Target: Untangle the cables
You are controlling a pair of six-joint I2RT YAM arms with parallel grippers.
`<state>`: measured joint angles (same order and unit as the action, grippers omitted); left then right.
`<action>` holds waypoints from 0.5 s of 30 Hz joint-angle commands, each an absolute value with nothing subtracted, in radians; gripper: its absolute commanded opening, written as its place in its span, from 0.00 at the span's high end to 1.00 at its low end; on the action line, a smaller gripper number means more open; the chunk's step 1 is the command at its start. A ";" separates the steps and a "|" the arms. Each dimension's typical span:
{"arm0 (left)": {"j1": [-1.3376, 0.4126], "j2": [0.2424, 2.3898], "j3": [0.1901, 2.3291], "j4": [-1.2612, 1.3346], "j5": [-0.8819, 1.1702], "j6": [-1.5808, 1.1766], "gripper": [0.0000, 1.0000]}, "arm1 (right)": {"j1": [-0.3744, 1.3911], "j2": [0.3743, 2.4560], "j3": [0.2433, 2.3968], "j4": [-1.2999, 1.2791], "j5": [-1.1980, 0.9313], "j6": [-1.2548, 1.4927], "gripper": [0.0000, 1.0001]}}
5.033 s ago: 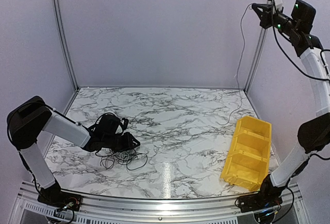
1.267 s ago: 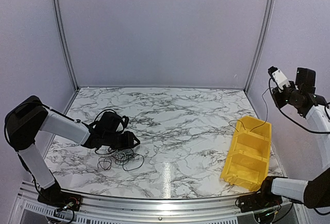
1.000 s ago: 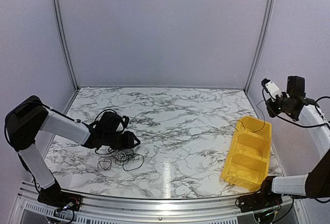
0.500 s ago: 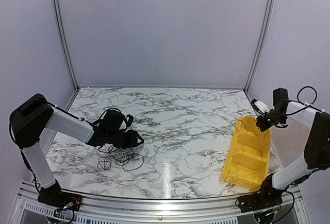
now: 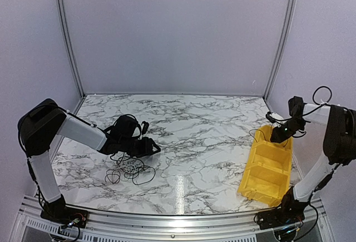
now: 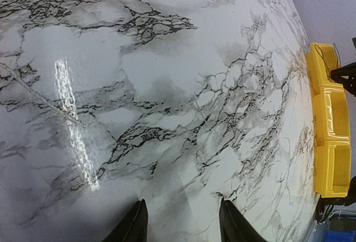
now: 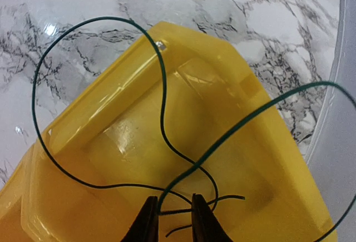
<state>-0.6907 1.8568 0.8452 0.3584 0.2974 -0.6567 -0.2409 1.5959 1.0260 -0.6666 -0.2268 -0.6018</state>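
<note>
The matte black left gripper (image 5: 149, 148) hovers low with its jaws parted and nothing between them. Just beside it lie the cables (image 5: 131, 169), a tangle of hair-thin black loops on the left of the glossy, grey-veined marble tabletop (image 5: 200, 142). At right, a single dark green wire (image 7: 162, 94) curls in open loops over the far end compartment of a smooth yellow plastic bin (image 7: 233, 103). It threads between the narrowly parted, unclenched jaws of the right gripper (image 7: 173, 220).
</note>
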 commanded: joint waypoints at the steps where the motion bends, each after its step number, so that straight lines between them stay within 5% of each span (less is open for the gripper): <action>1: -0.687 1.912 0.826 0.250 0.308 -0.646 0.53 | -0.250 1.504 1.126 -0.805 -0.251 -0.583 0.71; 5: -0.685 1.913 0.824 0.250 0.310 -0.646 0.52 | -0.250 1.443 1.227 -0.925 -0.234 -0.595 0.58; 15: -0.682 1.913 0.830 0.247 0.320 -0.631 0.52 | -0.254 1.565 1.294 -0.832 -0.049 -0.551 0.56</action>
